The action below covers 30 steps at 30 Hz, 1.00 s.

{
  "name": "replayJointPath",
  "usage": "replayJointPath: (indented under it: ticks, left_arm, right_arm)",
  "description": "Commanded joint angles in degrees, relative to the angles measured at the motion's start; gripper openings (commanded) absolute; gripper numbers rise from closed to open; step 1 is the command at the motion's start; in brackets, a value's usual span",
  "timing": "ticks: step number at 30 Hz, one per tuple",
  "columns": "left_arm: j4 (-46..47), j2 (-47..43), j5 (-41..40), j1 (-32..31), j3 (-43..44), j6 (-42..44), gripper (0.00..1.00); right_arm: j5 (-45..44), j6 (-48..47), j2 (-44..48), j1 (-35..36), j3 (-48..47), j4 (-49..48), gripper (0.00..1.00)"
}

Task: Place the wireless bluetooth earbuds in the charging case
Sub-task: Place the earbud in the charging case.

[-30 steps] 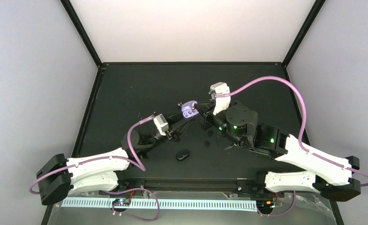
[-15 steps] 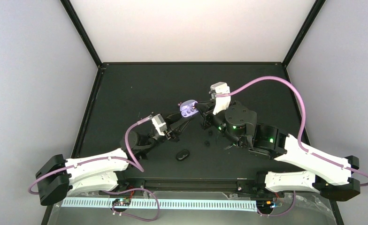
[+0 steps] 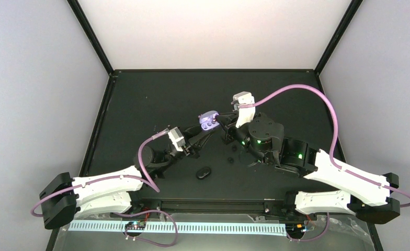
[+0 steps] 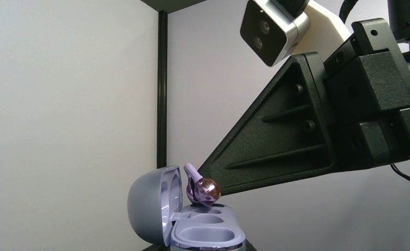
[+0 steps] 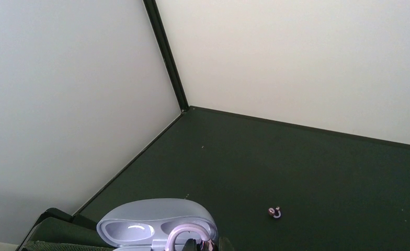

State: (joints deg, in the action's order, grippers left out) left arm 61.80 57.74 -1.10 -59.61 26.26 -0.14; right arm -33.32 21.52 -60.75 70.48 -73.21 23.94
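Env: robotics lab test cell. Evidence: matte black surface (image 3: pixel 156 99) boxed in by plain white wall panels (image 3: pixel 35 94) w/ black frame posts (image 3: pixel 90 36) at the corners. Two white/black robot arms, left arm (image 3: pixel 106 188) and right arm (image 3: pixel 349 180), bolted to a rail (image 3: pixel 208 201) at near edge. Purple cables (image 3: pixel 299 87) run along both. Wrist cam module (image 4: pixel 273 26), green status LEDs (image 3: pixel 298 155), exposed circuit board (image 3: pixel 135 226) + loose wiring at front.

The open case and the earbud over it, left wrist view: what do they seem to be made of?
The charging case looks like lavender plastic, satin smooth: light fades softly across its lid. The earbud seems glossy plastic, pinkish-purple, with sharp coppery highlights; a metallic coating is possible.
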Motion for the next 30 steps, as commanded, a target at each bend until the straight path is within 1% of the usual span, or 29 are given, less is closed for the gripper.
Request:
replayJointPath:
  ticks: [1,16,22,30]
  left_arm:
    - [4.1,-1.2,-1.4,-0.4,2.7,0.3,0.01]
    - [5.1,-0.8,-2.4,-0.7,3.1,0.3,0.02]
    - [5.1,-0.9,-2.2,-0.8,3.0,0.4,0.02]
    - [5.0,-1.0,-2.2,-0.9,2.8,0.6,0.01]
  right_arm:
    - [-1.3,1.0,0.1,0.4,0.4,-0.5,0.05]
    - [-0.2,2.6,-1.3,0.4,-0.3,0.1,0.05]
    - [-0.9,2.6,-1.2,0.4,-0.5,0.6,0.14]
    - [-1.2,2.5,-1.2,0.4,-0.8,1.1,0.2]
